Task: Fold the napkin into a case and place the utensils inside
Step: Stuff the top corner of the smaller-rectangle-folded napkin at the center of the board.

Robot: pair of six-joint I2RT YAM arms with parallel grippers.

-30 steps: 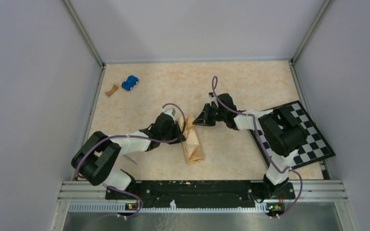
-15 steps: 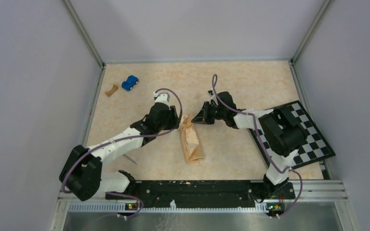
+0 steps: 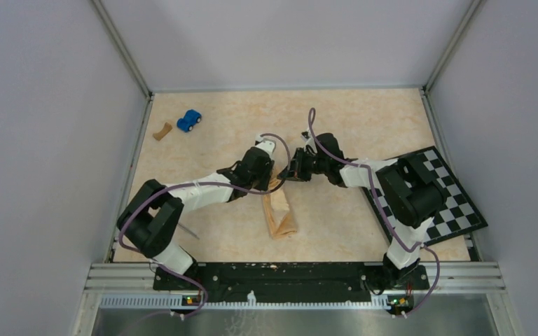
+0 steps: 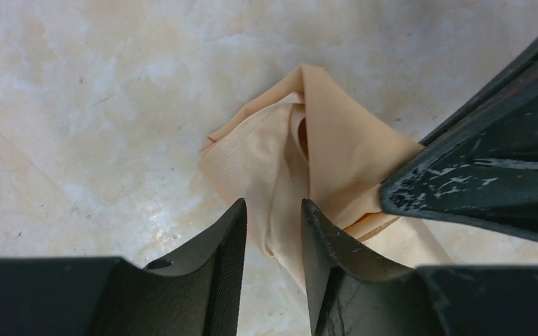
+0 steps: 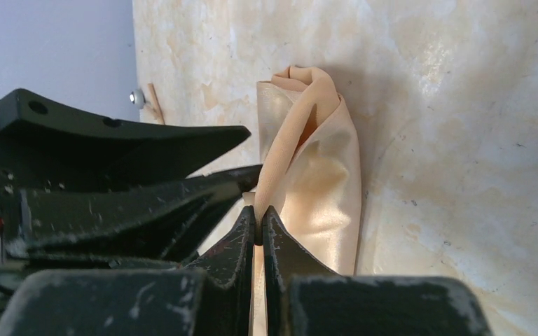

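Observation:
The tan-orange napkin (image 3: 280,212) lies as a narrow oblong case in the middle of the table, its far end bunched and lifted. My right gripper (image 3: 288,173) is shut on a fold at that far end, as the right wrist view (image 5: 259,220) shows. My left gripper (image 3: 271,179) is open just left of it. In the left wrist view its jaws (image 4: 273,220) straddle a fold of the napkin (image 4: 336,150) with a gap on each side. One thin silvery utensil (image 3: 189,230) lies by the left arm's elbow. Another, with a round silvery end and a brown handle, shows by the left wall.
A blue toy car (image 3: 190,120) and a small brown scrap (image 3: 161,130) sit at the far left. The checkerboard (image 3: 455,210) lies at the right under the right arm. Grey walls close the table on three sides.
My left arm drew back to the left, then swung right to the napkin's far end beside the right gripper. The right gripper kept its hold. The napkin's far end has bunched up.

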